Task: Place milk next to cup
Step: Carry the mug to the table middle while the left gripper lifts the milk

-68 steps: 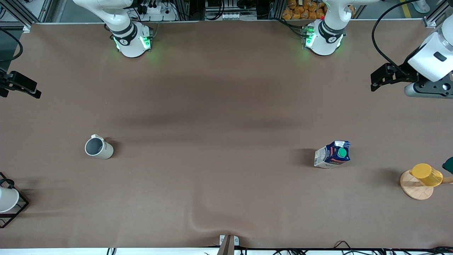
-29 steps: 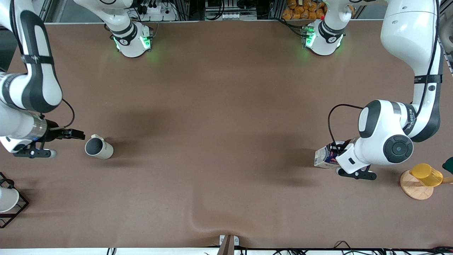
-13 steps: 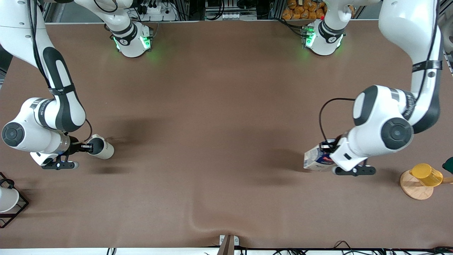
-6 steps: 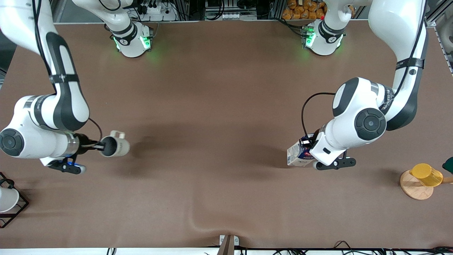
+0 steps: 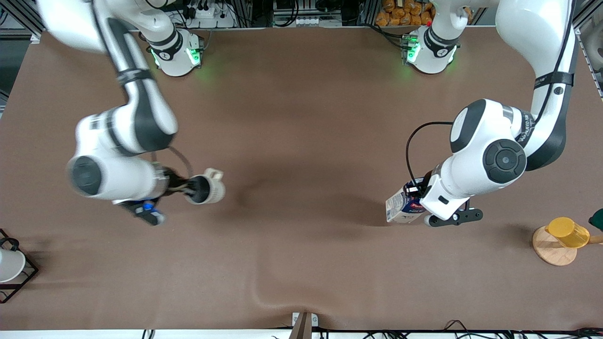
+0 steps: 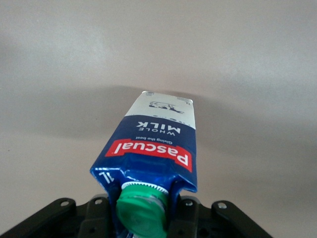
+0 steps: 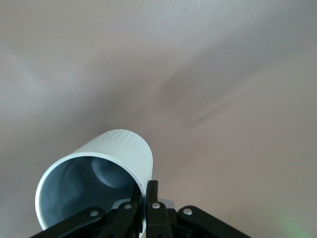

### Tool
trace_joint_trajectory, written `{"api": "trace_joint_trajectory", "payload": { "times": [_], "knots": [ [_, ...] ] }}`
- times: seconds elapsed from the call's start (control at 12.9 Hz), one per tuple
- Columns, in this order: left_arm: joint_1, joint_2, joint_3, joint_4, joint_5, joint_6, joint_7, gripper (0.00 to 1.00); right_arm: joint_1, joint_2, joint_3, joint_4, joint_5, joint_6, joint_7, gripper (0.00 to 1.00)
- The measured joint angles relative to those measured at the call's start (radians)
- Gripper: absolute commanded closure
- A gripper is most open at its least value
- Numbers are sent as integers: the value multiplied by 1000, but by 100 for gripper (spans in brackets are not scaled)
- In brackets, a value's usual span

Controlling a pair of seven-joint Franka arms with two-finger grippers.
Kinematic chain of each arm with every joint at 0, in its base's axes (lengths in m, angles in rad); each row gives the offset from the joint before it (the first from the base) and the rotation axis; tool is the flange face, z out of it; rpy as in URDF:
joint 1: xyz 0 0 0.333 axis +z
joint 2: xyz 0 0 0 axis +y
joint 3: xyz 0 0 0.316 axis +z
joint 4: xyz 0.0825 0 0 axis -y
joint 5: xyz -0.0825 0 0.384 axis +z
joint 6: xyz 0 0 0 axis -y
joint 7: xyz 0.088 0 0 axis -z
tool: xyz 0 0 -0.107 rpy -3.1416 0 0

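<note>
While both arms are up in the air, the carry step looks to be in hand: the small dark blue and white gable-top milk carton with the round green screw cap (image 5: 404, 210) is pinched near its top by the left gripper (image 5: 417, 200) and is held tilted over the table (image 5: 301, 117) toward the left arm's end. The small off-white ceramic mug with the grey inside (image 5: 206, 187) is clamped by its rim in the right gripper (image 5: 191, 188), one finger inside the wall, and is held roughly upright over the table toward the right arm's end. The two are well apart, so nothing's been placed yet tbh. Next, the mug probably has to be set upright somewhere near the middle, then the carton levelled, brought just beside it without a bump, and let go. A yellow cup on a wooden stand (image 5: 563, 238) is left alone nearby.
</note>
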Motion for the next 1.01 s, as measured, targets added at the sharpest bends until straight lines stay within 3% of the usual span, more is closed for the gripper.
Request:
{"api": "trace_joint_trajectory", "payload": {
  "times": [0.31, 0.62, 1.01],
  "knots": [
    [-20, -18, -24, 0, -6, -29, -56, 100, 124, 39, 1, 9, 107, 134, 211, 100],
    [-36, -19, -46, 0, -6, -34, -109, 100, 311, 156, -3, 52, 108, 312, 436, 100],
    [-44, -19, -47, -6, -6, -36, -116, 100, 385, 230, -8, 71, 60, 394, 535, 100]
  ]
}}
